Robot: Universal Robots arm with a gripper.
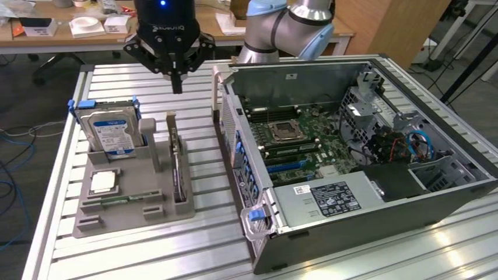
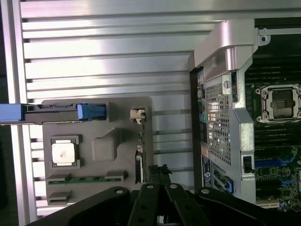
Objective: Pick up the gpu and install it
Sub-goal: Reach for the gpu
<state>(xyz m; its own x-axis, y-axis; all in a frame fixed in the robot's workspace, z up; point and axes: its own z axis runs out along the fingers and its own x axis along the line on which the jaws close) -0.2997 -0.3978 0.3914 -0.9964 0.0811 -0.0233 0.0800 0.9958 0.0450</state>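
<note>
end effector (image 1: 176, 87) closed, empty | hovering over gpu (image 1: 178, 169) top edge, apart | case (image 1: 311, 248) beside

- Open air straight above the gpu (image 1: 179, 175), upright on edge in the grey holder (image 1: 125, 219).
- Narrow lane on the exterior view's right of the card, hemmed in by the computer case (image 1: 233, 116) wall just beside the holder.
- Hard drive (image 1: 113, 133) standing tall on the exterior view's left, apart from the card.
- Case open on top, motherboard (image 1: 311, 140) reachable from above; blue cables (image 1: 420, 146) crowding one end.
</note>
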